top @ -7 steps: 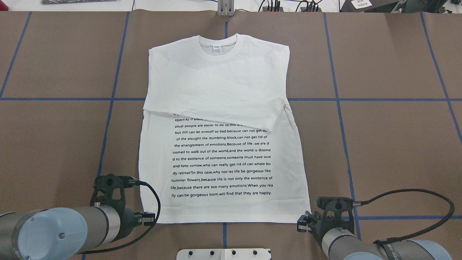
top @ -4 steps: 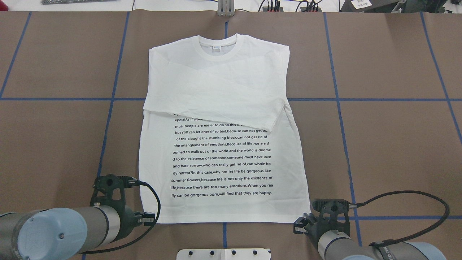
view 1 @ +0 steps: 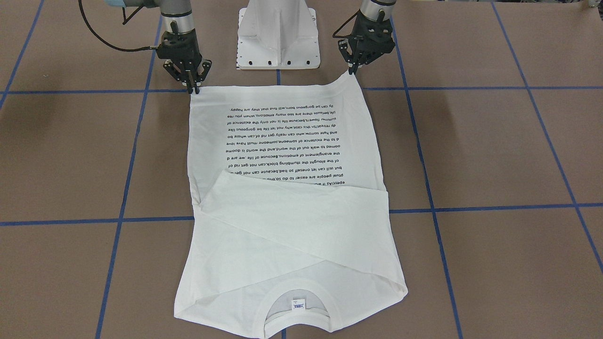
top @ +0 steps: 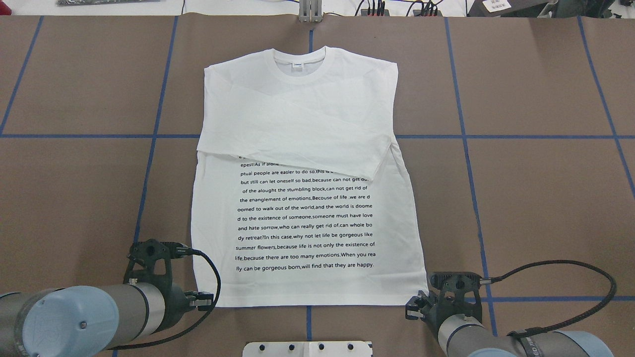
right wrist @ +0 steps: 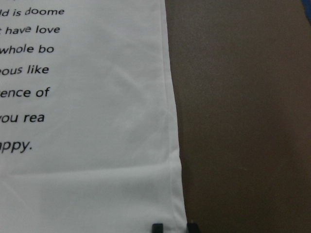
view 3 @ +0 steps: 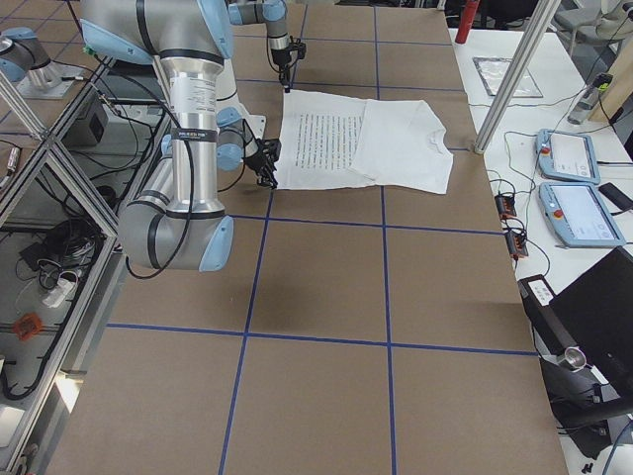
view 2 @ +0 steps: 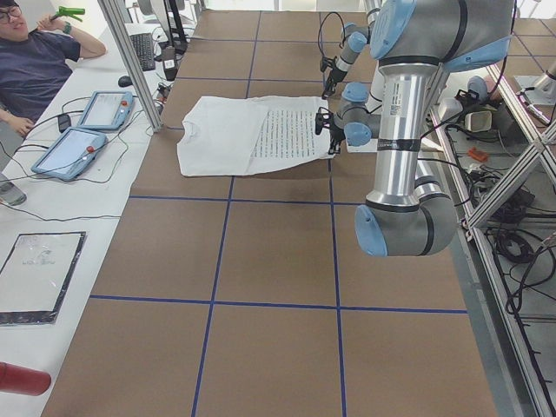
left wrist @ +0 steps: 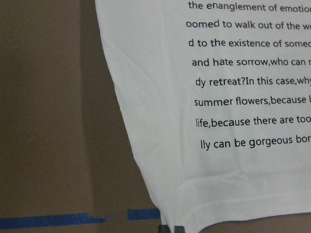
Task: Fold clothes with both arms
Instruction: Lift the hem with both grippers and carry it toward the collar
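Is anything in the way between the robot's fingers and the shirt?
No, nothing visible is in the way. The left gripper and the right gripper sit right at the two bottom corners of the shirt, one at each corner.

Left arm: forearm low, coming in from near table edge, wrist bent so tool points straight down. Left gripper: tips together, pinching hem corner of T-shirt. Right arm: mirrored pose, wrist vertical too. Right gripper: down at opposite hem corner, fingertips narrowly apart, straddling hem edge (gap shows only at very bottom of right wrist view). Both grippers roughly in line with each other across hem.
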Robot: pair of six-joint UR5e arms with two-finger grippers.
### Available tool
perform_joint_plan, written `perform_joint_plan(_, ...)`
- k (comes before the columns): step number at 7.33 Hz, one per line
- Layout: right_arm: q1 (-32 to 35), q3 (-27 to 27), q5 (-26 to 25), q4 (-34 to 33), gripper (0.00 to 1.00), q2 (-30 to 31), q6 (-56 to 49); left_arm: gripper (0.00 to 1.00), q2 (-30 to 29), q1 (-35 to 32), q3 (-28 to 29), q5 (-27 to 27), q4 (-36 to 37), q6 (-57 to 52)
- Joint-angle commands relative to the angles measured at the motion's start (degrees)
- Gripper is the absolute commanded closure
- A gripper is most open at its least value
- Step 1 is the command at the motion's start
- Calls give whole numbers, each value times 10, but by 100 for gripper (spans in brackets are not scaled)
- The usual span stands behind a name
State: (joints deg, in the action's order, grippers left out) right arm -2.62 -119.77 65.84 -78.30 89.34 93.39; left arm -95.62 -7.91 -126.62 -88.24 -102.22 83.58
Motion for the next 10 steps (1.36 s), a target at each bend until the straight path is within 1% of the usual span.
perform_joint_plan(1, 4, -6, 1, -34, 62, -5, -2, 100, 1, 0, 1, 0, 0, 0)
perform_joint_plan(3, 3, -6, 1, -39, 62, -7, -2, 100, 0, 0, 0, 0, 0, 0)
perform_joint_plan(4, 1, -6, 0, -39, 78, -7, -2, 100, -1, 0, 0, 0, 0, 0)
perform_joint_plan(5, 0, -3, -1, -39, 90, -18, -2, 100, 1, -1, -8, 0, 1, 0)
perform_joint_plan(7, 0, 0, -1, -40, 88, -22, -2, 100, 3, -2, -15, 0, 2, 0)
perform_joint_plan(9, 3, -5, 0, -40, 100, -23, -2, 100, 3, -2, -19, 0, 2, 0)
perform_joint_plan(10, 7, -13, 2, -43, 100, -23, -2, 100, 3, -2, -25, 0, 2, -1)
